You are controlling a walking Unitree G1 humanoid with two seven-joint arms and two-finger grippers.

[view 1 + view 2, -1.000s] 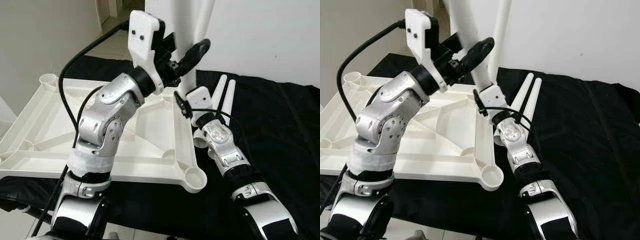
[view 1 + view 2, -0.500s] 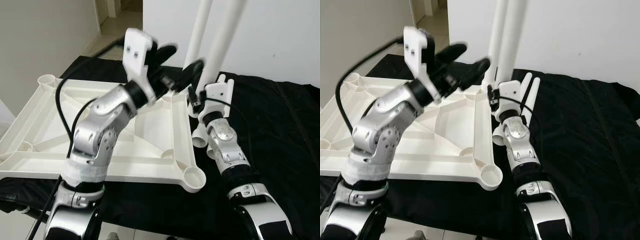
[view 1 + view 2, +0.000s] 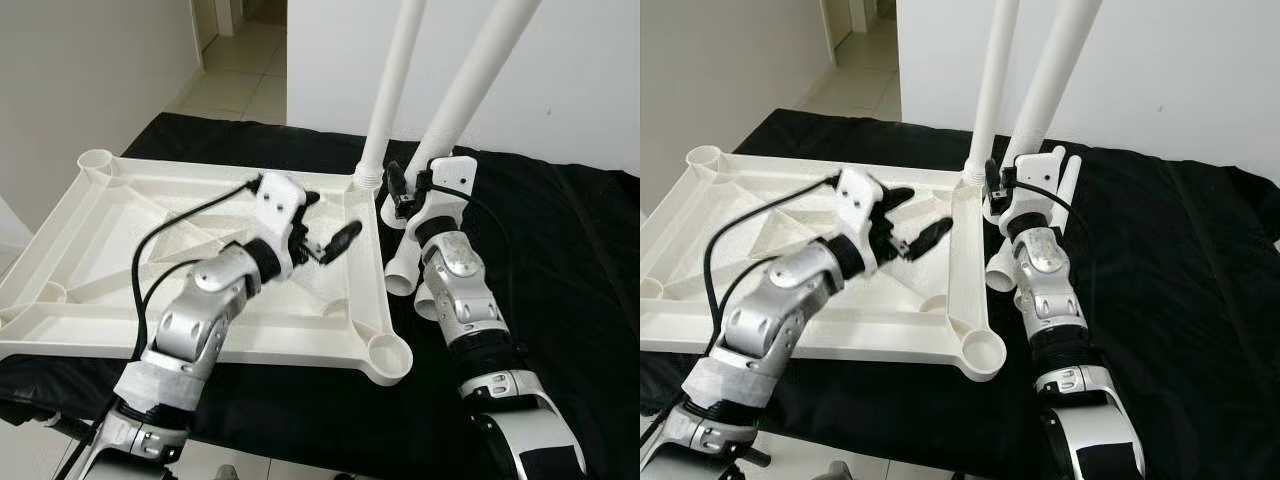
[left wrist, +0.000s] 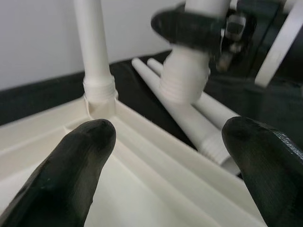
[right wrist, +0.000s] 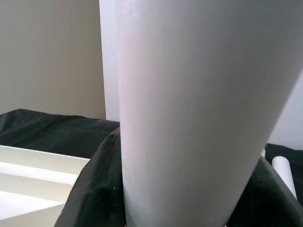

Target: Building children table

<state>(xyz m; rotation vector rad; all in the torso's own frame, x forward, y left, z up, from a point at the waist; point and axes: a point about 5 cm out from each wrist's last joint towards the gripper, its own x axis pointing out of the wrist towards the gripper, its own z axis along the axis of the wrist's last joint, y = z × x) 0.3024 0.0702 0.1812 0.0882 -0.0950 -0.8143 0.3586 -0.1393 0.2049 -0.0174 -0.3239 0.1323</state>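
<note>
Tabletop (image 3: 90,300) sits upside down on black cloth (image 3: 560,260); right gripper (image 3: 415,185) pinches a white leg (image 3: 475,75) beside the far corner socket, left gripper (image 3: 325,225) hovers spread above it.

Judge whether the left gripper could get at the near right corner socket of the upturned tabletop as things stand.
Probably yes: the left gripper hovers open over the tabletop, and the corner socket sits uncovered nearby, beside the right arm.

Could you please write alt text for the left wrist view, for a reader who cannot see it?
The left gripper, jaws open, hovers over the white tabletop frame. Ahead, one leg stands in a corner socket, the right gripper grips another, and spare legs lie on black cloth.
</note>
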